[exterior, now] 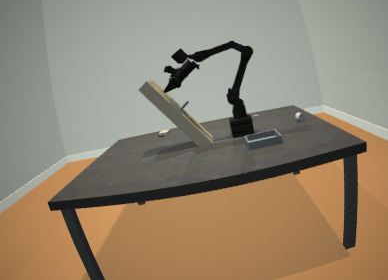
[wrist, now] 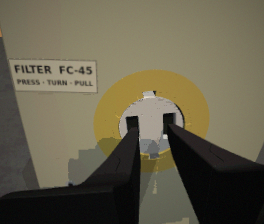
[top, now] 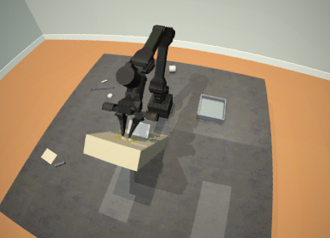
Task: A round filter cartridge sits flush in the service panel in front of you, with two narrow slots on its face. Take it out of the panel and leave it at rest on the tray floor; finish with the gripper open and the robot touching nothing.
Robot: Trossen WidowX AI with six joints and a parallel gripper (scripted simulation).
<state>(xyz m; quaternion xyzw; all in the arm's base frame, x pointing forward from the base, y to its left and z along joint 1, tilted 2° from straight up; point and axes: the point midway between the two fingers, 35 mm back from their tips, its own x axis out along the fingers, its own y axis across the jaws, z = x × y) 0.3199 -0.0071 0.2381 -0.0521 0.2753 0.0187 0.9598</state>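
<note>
filter cartridge (wrist: 150, 119) flush in tilted service panel (top: 111, 149), gripper (wrist: 150, 131) tips at its two slots | jaws partly spread, pinching nothing | risk: tips slip out on turning, cartridge stays locked | label (wrist: 53, 75) left; tray (top: 211, 108) far right on table (exterior: 280, 153), path free

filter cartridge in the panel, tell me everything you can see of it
The round pale grey filter cartridge sits flush in the tilted cream service panel, ringed by a yellow collar. Its flat face has two narrow dark slots side by side and a small notch at the top edge. The black gripper has a fingertip at each slot, seemingly entering them; depth cannot be judged. Its lower part is shadowed. A label beside it reads FILTER FC-45, PRESS - TURN - PULL.
</note>
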